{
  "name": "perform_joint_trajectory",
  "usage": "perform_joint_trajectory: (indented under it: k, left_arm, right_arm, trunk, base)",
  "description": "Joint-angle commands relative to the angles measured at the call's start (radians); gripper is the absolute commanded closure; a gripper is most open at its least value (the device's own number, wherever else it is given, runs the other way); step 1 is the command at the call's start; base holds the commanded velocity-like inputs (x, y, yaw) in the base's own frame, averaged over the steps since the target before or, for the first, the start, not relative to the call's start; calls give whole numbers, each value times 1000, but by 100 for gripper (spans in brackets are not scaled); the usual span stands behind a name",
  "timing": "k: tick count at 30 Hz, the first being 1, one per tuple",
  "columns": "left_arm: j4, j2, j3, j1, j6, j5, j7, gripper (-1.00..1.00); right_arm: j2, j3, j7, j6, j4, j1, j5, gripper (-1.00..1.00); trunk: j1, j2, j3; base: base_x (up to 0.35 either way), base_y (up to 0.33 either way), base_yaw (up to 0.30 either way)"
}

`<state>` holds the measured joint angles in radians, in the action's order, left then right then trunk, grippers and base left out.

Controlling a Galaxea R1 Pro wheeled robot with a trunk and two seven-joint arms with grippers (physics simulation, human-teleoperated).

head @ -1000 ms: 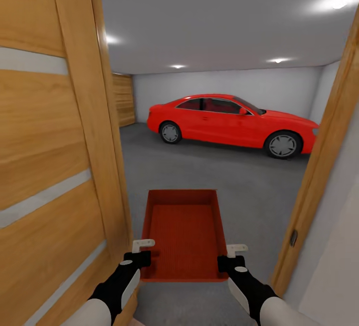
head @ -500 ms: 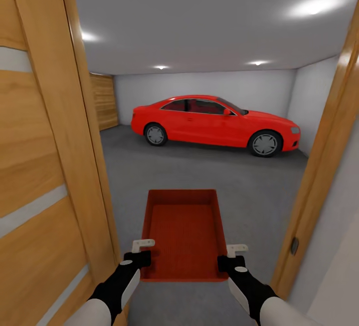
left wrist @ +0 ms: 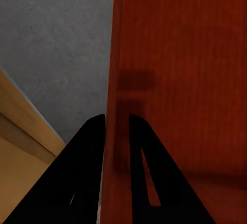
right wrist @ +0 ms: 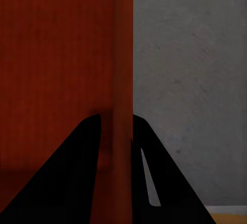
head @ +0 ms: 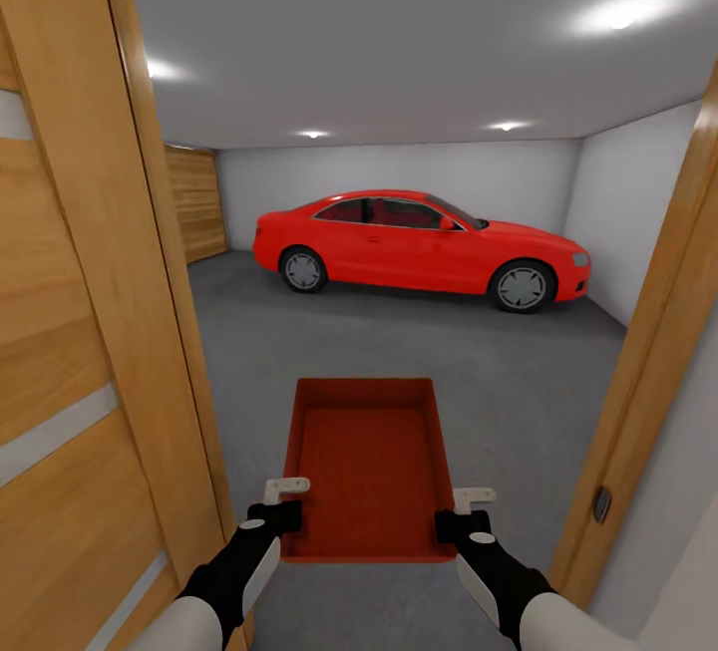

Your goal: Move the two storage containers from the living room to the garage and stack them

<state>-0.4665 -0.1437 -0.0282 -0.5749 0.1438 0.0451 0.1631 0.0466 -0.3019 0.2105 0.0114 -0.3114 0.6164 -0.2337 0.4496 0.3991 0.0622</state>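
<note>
One red-orange storage container (head: 366,472) is seen, open-topped & empty, carried level in front of the robot, above the grey garage floor (head: 399,342) at a wood-framed doorway. Two grippers are counted. The left gripper (head: 283,499) is pinched on the container's left wall near the corner closest to the robot; the right gripper (head: 461,511) is pinched on the right wall likewise. In each wrist view, black fingers (left wrist: 85,152) are shown straddling a thin red wall. One wooden door (head: 70,332) stands open at left. One red car (head: 419,247) is parked near the far white wall. Four ceiling lights are lit.
</note>
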Motion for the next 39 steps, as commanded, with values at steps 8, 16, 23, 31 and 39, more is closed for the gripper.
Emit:
perform_joint_trajectory:
  k: [8,16,23,31,39]
  left_arm:
    - [-4,3,33,0,2,-17,71,100]
    - [-4,3,33,0,2,-17,72,100]
    - [-5,3,33,0,2,-17,72,100]
    - [-6,3,32,0,2,-18,72,100]
    - [-6,3,32,0,2,-18,72,100]
  right_arm:
    - [-1,4,0,3,0,0,-26,100]
    - [-1,4,-1,3,0,0,-26,100]
    - [-1,4,-2,2,0,0,-26,100]
    - [-1,4,-2,2,0,0,-26,100]
    - [-1,4,-2,1,0,0,-26,100]
  trunk:
    - [0,1,0]
    - [0,1,0]
    - [0,1,0]
    - [0,1,0]
    - [0,1,0]
  base:
    - [131,124,-39]
    - [212,185,-221]
    - [77,58,-240]
    - [5,3,-185]
    - [0,0,-16]
